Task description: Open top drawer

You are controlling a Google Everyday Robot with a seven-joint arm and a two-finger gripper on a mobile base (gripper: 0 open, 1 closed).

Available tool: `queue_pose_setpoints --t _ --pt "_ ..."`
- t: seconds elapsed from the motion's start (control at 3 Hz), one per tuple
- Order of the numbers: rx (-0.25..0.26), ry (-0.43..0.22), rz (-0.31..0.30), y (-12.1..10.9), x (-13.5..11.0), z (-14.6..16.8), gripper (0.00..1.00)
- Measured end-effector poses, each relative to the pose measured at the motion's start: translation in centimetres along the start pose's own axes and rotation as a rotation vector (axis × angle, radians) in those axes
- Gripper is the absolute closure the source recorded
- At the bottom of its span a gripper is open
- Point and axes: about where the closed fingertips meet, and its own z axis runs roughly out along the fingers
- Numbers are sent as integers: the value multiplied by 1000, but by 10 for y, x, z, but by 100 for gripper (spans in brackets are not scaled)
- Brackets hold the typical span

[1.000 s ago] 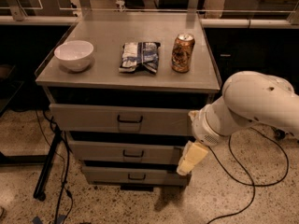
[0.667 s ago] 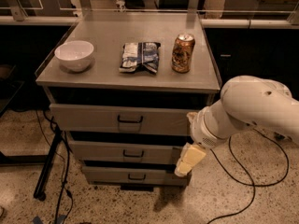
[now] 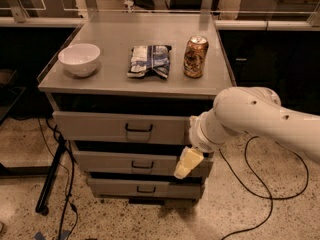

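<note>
I have the pale yellow gripper [image 3: 187,163] hanging low off the white, rounded arm [image 3: 250,116], in front of the right end of the middle slim grey drawer [image 3: 125,163]. It is below the task's drawer and well to the right of every handle. Whether it is spread or closed I cannot tell from here.

The top drawer [image 3: 120,126], the tall-fronted grey metal one, sits directly under the grey cabinet top [image 3: 110,84], with a dark gap above its front. I judge it is not yet pulled out. Its small black rectangular handle [image 3: 139,128] is at the middle of the front, untouched and in plain view.

The arm's bulk crosses the drawer's right end, so I read this as an approach from the right side, which leaves the handle unobstructed. The next move calls for going up and left to reach the pull.

On top stand a white bowl [image 3: 79,59], a crumpled blue-and-white snack bag [image 3: 149,60] and a brown drink can [image 3: 195,57]. A sharp tug could tip the can. The lowest slim grey drawer [image 3: 140,188] is shut.
</note>
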Motion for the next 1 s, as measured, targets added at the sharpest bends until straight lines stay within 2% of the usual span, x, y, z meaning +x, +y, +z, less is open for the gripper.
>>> queue_pose_setpoints --t 0.33,0.67,1.0 --pt "10 7 -9 -15 -5 16 0" --pt "14 36 -18 -46 -4 48 0" --pt "2 51 -22 -51 -1 60 0"
